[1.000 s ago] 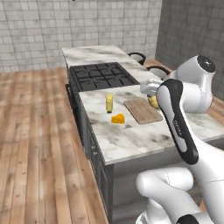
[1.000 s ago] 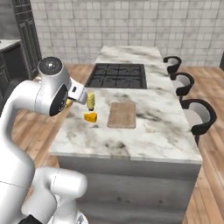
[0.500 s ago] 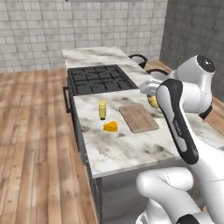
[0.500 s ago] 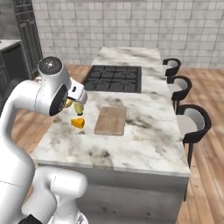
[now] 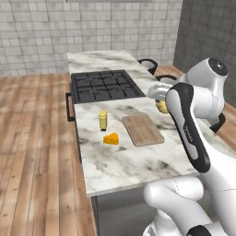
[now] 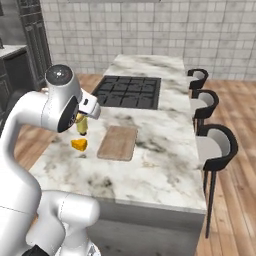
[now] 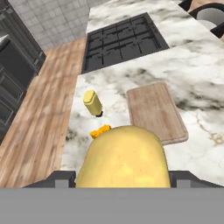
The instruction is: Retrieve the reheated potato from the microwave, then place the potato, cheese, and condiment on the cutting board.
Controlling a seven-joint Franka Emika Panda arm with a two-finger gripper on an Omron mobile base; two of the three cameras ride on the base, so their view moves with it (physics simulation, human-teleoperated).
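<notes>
Step in hand: carrying the potato (image 7: 122, 155) to the cutting board (image 7: 155, 111). My gripper (image 7: 122, 177) is part open, clamped on the potato, a pale-yellow rounded lump, held up off the counter. Board lies ahead of and below my hand, bare. Condiment (image 7: 92, 103) and cheese (image 7: 100, 131) sit just beside the board. Next, I judge: lower over the board, release.

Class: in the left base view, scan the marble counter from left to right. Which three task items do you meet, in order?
condiment bottle → cheese wedge → cutting board
</notes>
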